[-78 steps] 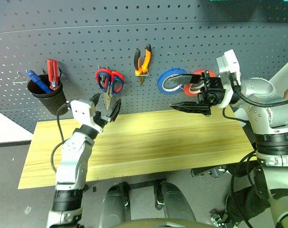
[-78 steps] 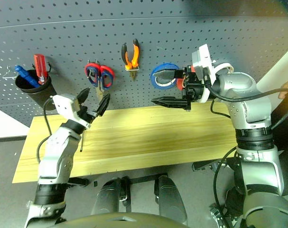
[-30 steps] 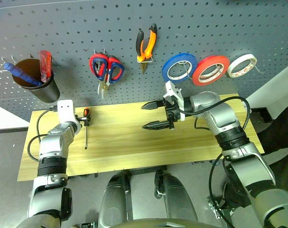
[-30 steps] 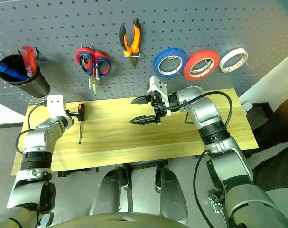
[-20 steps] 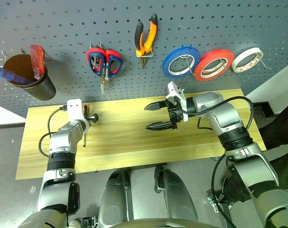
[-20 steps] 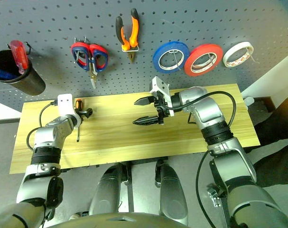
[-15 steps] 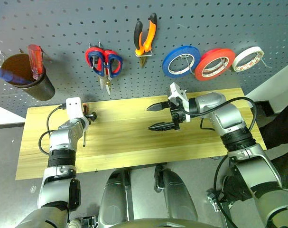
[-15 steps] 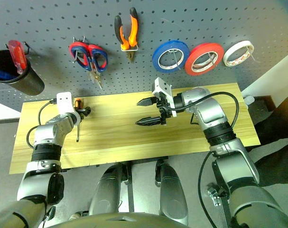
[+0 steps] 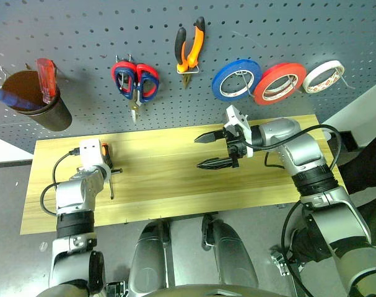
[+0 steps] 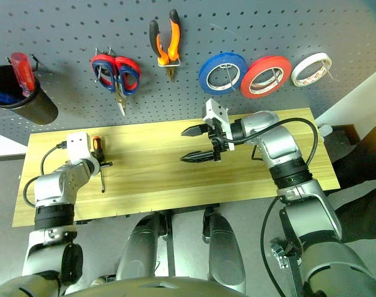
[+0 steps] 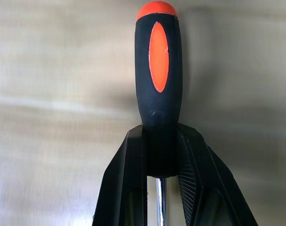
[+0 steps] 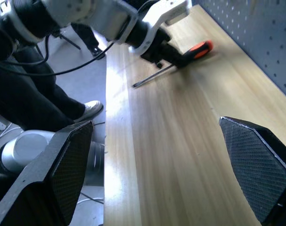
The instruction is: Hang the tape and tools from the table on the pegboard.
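Note:
The slim screwdriver (image 9: 104,152), with an orange-and-black handle, lies on the light wood table (image 9: 169,185) near its left end. My left gripper (image 9: 109,169) is shut on the handle's lower end (image 11: 158,94), one black finger (image 11: 131,179) on each side and the steel shaft between them. My right gripper (image 9: 207,151) hovers open and empty over the middle of the table. The red tape (image 9: 276,83) and the orange-and-black pliers (image 9: 189,48) hang on the dark grey pegboard (image 9: 88,31).
Also on the pegboard are red-and-blue-handled scissors (image 9: 135,80), a blue roll (image 9: 236,80), a white roll (image 9: 323,76) and a black cup (image 9: 39,110) holding a red-handled screwdriver. Bare wood stretches between the two grippers.
My left gripper has come down to the table and shut on the screwdriver's handle. The right gripper stays open but has moved lower.

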Controlling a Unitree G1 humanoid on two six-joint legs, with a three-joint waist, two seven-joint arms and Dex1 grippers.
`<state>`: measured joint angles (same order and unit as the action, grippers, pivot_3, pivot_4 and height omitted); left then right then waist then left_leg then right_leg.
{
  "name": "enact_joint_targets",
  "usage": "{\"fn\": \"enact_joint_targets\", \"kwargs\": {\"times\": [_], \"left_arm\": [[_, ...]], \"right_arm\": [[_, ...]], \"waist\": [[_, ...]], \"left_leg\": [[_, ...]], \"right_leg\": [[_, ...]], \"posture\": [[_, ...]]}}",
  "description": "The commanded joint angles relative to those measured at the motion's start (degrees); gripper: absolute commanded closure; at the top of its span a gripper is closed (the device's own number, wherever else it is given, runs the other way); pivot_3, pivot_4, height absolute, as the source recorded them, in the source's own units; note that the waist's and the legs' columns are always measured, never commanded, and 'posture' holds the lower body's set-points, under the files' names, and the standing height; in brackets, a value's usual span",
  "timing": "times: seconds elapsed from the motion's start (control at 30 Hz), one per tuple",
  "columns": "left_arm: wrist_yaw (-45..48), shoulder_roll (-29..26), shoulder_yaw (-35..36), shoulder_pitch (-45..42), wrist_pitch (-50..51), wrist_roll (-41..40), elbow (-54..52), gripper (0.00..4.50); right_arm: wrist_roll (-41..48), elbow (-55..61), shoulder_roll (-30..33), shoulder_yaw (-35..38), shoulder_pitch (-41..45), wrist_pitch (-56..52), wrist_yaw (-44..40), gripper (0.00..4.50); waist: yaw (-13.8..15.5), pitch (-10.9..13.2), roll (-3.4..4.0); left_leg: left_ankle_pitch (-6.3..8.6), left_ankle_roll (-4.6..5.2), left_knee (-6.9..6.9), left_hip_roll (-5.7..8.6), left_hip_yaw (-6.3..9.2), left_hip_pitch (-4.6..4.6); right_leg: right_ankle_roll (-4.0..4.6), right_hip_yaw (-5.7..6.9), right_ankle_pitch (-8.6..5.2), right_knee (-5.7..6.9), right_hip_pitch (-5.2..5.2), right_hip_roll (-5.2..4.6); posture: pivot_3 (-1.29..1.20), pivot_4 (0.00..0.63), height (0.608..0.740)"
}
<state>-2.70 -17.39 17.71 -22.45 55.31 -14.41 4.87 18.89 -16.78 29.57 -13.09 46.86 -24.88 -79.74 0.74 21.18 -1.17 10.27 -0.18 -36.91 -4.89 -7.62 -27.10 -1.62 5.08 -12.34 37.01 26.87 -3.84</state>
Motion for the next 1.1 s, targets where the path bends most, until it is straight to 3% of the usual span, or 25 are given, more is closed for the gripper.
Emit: {"fn": "enact_joint_targets", "kwargs": {"times": [0.03,0.33,0.53,0.83,1.1], "left_arm": [[0.3,-0.4,1.2,1.8,2.2,-0.5,-5.3,4.0],[11.8,-4.9,-3.9,11.0,5.6,-5.1,-24.7,4.0],[17.4,-7.4,-6.6,21.0,-7.3,-3.2,-35.5,4.0],[17.2,0.0,-4.4,28.4,-27.3,-2.5,-39.9,4.0],[22.2,2.1,-4.7,37.0,-46.1,-1.9,-43.1,4.0]], "right_arm": [[1.5,0.4,0.3,2.7,1.5,1.2,-0.6,0.0],[3.4,1.9,1.2,5.6,2.2,0.5,-1.6,0.0],[7.1,3.3,1.2,8.5,2.8,-0.6,-2.6,0.0],[9.3,5.1,1.3,9.2,2.2,-1.4,-3.4,0.0],[9.2,2.7,-0.1,8.4,3.9,1.1,-4.5,0.0]], "waist": [[0.0,0.0,-0.02],[0.0,-0.2,-0.14],[0.0,-1.2,-0.38],[0.1,-5.3,-0.5],[0.1,-8.5,-0.23]], "left_leg": [[0.0,0.0,0.0,0.0,0.0,-0.05],[-0.02,-0.03,0.01,0.04,-0.04,-0.38],[-0.05,-0.14,0.02,0.05,-0.04,-0.4],[-0.07,-0.16,0.7,0.11,-0.16,-0.45],[-0.07,-0.15,0.72,0.13,-0.18,-0.35]], "right_leg": [[0.0,0.0,0.0,0.01,0.04,0.01],[-0.13,0.04,0.08,-0.07,0.3,0.06],[-0.07,0.06,0.12,-0.11,0.36,0.14],[-0.19,0.08,0.56,-1.32,0.18,0.2],[-0.19,0.12,0.6,-1.47,0.04,0.39]], "posture": [[0.05,0.339,0.74],[0.06,0.255,0.74],[0.06,0.204,0.74],[0.09,0.139,0.74],[0.16,0.092,0.74]]}}
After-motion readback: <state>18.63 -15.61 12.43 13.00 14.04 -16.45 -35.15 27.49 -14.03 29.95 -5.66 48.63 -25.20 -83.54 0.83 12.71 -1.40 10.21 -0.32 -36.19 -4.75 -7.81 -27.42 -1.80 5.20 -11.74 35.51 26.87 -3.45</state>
